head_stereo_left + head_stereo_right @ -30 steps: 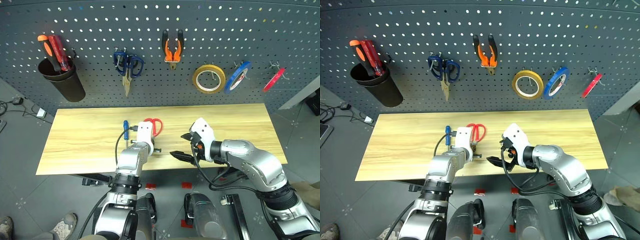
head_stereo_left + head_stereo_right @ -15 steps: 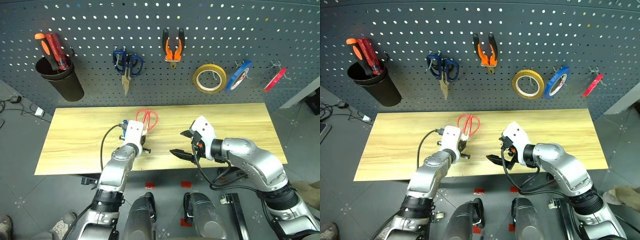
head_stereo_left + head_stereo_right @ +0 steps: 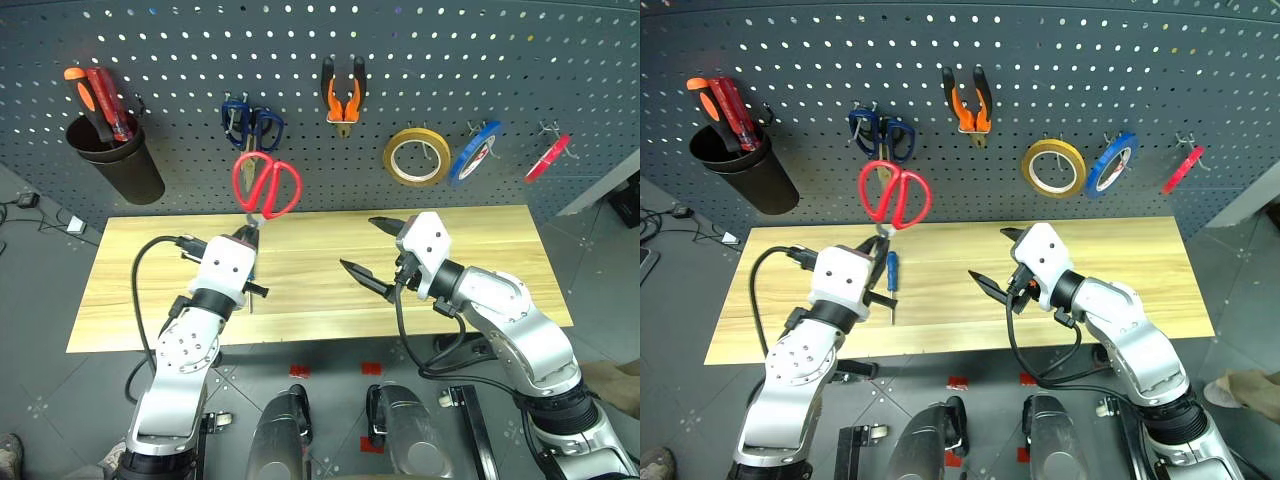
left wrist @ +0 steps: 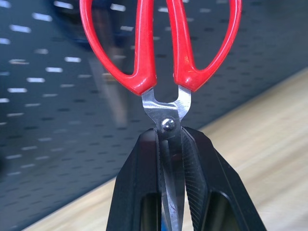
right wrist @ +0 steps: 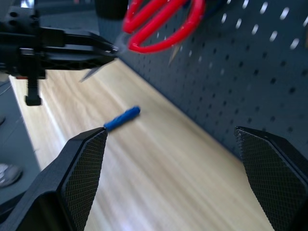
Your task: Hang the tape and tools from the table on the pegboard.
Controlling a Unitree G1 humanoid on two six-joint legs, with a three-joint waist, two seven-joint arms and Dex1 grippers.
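Pegboard at far side, table before it. On pegboard, left to right: cup with screwdrivers in it, hung scissors, pliers, three tape rolls. My left gripper above table's left half, clamped on scissors, handles toward pegboard. Small screwdriver on table just right of it. My right gripper right of centre, jaws wide apart, above table.

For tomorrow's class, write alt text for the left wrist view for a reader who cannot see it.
The left gripper is shut on the blades of the red-handled scissors, handles pointing up. Behind them is the dark grey pegboard, with a strip of the light wood table below.
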